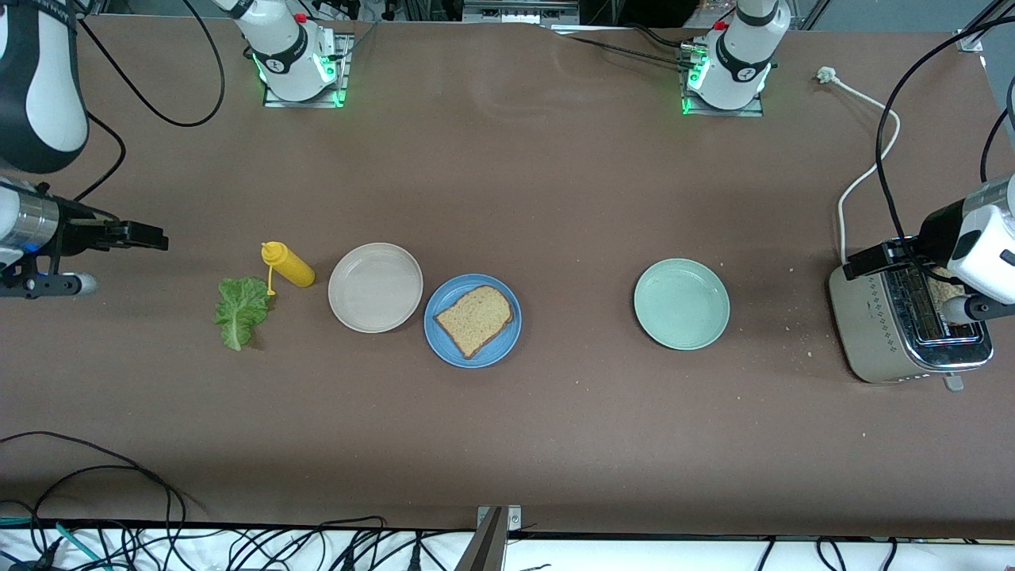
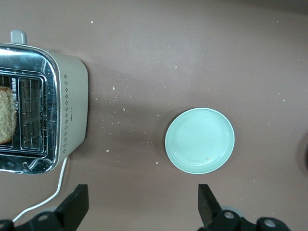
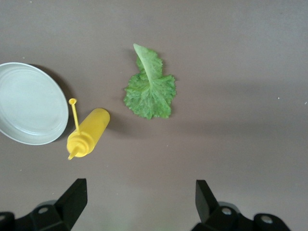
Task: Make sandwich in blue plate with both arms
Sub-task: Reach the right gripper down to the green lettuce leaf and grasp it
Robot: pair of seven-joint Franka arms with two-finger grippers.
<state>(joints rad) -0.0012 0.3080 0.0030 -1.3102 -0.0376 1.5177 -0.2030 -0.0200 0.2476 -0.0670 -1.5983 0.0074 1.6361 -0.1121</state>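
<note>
The left gripper (image 2: 139,207), fingers (image 2: 77,204) spread and empty, hangs over the toaster (image 1: 904,329); to lift the bread slice (image 2: 6,115) standing in its slot, move sideways to it, then descend and pinch the top edge. The right gripper (image 3: 137,204), fingers wide too, hovers over the desk (image 1: 555,198) near the lettuce leaf (image 1: 240,311). Counted: three plates, with the blue plate (image 1: 444,337) between beige plate (image 1: 375,286) and mint plate (image 1: 681,303); two slices, one toast (image 1: 474,319) on the blue plate; one mustard bottle (image 1: 289,265).

Blue plate (image 1: 438,337) — one toast slice (image 1: 474,319) flat on it.
</note>
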